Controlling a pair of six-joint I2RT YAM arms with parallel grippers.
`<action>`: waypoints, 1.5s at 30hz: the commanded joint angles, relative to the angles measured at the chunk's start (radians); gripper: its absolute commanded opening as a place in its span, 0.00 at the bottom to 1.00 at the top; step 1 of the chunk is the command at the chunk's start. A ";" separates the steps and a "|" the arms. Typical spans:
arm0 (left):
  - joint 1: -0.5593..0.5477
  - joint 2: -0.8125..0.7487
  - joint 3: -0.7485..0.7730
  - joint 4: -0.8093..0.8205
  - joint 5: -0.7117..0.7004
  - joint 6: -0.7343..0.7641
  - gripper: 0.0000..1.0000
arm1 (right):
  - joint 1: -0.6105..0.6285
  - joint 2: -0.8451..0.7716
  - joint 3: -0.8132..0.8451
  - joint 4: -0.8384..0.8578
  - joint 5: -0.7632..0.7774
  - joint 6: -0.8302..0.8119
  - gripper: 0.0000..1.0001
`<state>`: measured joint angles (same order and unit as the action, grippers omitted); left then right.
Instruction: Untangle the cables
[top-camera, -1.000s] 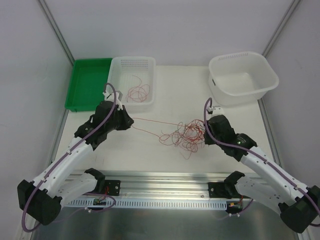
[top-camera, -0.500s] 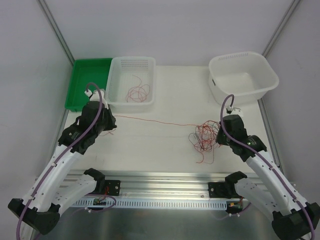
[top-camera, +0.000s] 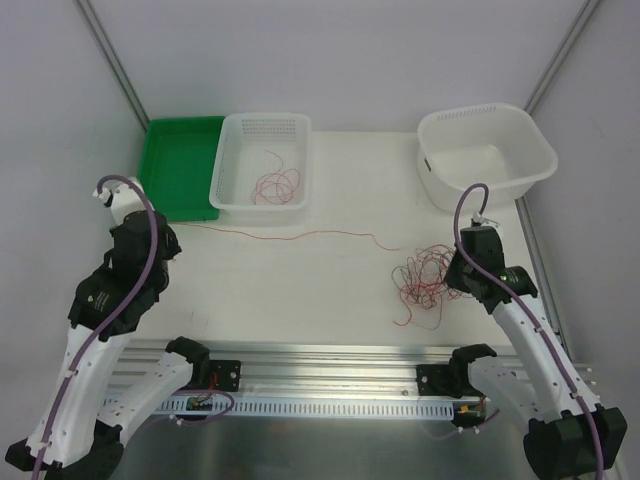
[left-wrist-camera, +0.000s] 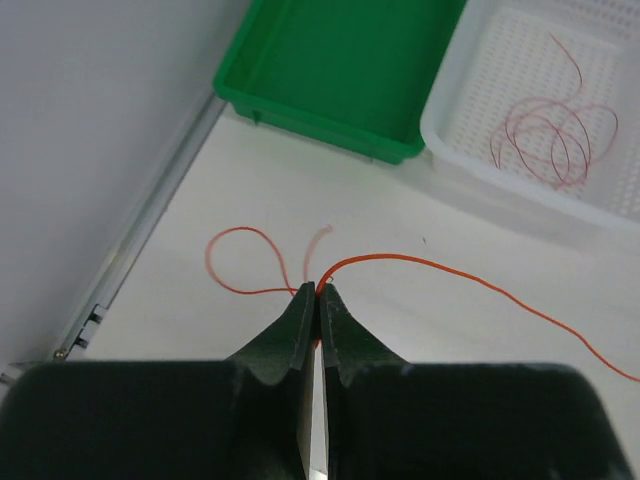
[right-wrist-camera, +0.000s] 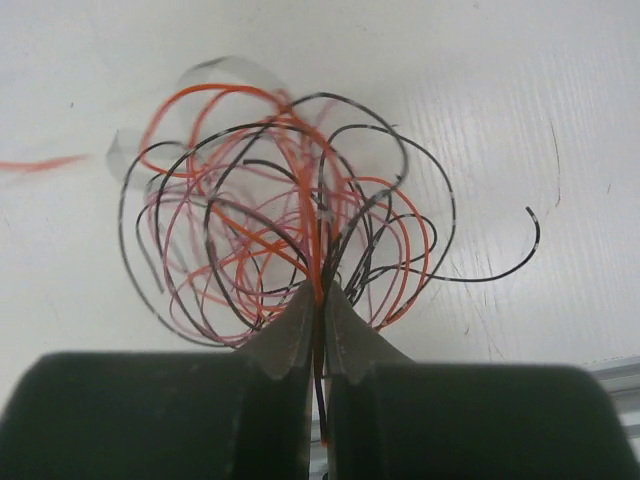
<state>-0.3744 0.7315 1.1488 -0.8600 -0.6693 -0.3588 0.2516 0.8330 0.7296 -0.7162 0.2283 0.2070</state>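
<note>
The cables are hair-thin red, orange and black wires. Most form a tangled bundle (top-camera: 425, 280) on the table at right, and my right gripper (top-camera: 452, 277) is shut on several of its strands (right-wrist-camera: 300, 215) at the jaw tips (right-wrist-camera: 318, 292). One red wire (top-camera: 290, 236) lies stretched across the table from my left gripper (top-camera: 172, 230) toward the bundle. In the left wrist view my left gripper (left-wrist-camera: 317, 291) is shut on this wire (left-wrist-camera: 470, 283), with a short loop (left-wrist-camera: 238, 262) sticking out to the left. Its far end is clear of the bundle.
A green tray (top-camera: 153, 170) stands at the back left, also seen in the left wrist view (left-wrist-camera: 300, 100). Beside it a white perforated basket (top-camera: 262, 120) holds separate red wires (top-camera: 275, 183). A white tub (top-camera: 530, 135) stands at the back right. A metal rail (top-camera: 320, 375) runs along the near edge.
My left gripper has swung left and back toward the table's left edge, drawing one red wire out straight. My right gripper has carried the bundle to the right.
</note>
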 joint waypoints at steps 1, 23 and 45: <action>0.014 -0.035 0.080 -0.047 -0.187 0.041 0.00 | -0.055 0.002 0.040 -0.005 -0.067 0.014 0.05; 0.014 0.000 0.071 0.072 0.460 0.052 0.00 | 0.015 0.104 0.048 0.060 -0.346 -0.073 0.69; 0.015 0.348 0.673 0.096 0.579 0.067 0.00 | 0.179 -0.156 0.117 0.020 -0.299 -0.155 0.97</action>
<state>-0.3710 1.0168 1.7134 -0.8070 -0.0814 -0.3202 0.4244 0.7055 0.8192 -0.6903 -0.0616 0.0769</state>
